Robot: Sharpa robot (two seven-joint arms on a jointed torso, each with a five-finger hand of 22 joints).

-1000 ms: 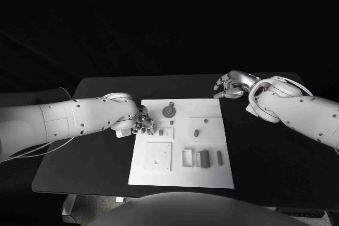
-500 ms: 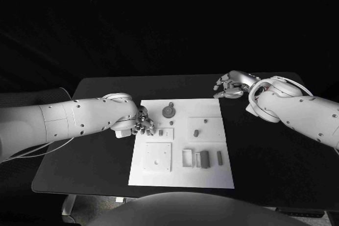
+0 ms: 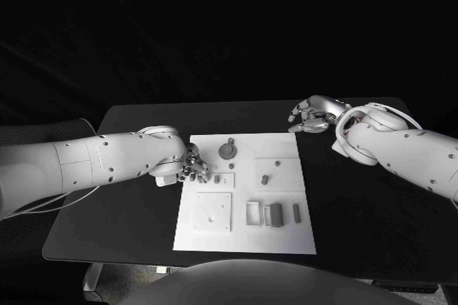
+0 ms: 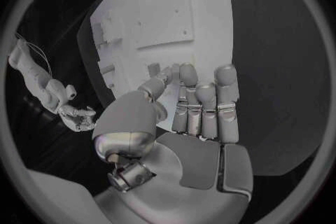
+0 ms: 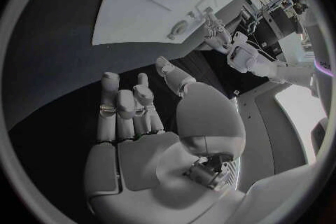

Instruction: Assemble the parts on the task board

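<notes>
Left hand (image 3: 189,166) sits at the left edge of the task board (image 3: 286,242), just left of centre in the head view, fingers drawn close together and pointing down at the plate near a small part (image 3: 218,178); whether it touches that part cannot be told; the left wrist view shows its fingers (image 4: 206,106) lying side by side, thumb beside them, nothing seen between them; right hand (image 3: 313,116) hovers in the upper right of the head view, over the black bench (image 3: 372,206) just beyond the board's far right corner, fingers loosely curled and a little apart, holding nothing; the right wrist view shows its palm (image 5: 140,140) bare; the board lies in the middle of the bench, long side running away from the robot; on it, a round grey part with a stem (image 3: 228,150) near the top, two small pegs (image 3: 265,180) in a raised square at centre right, a square plate (image 3: 214,211) at lower left, and a dark block (image 3: 276,214) beside a slim bar (image 3: 297,214) at lower right
</notes>
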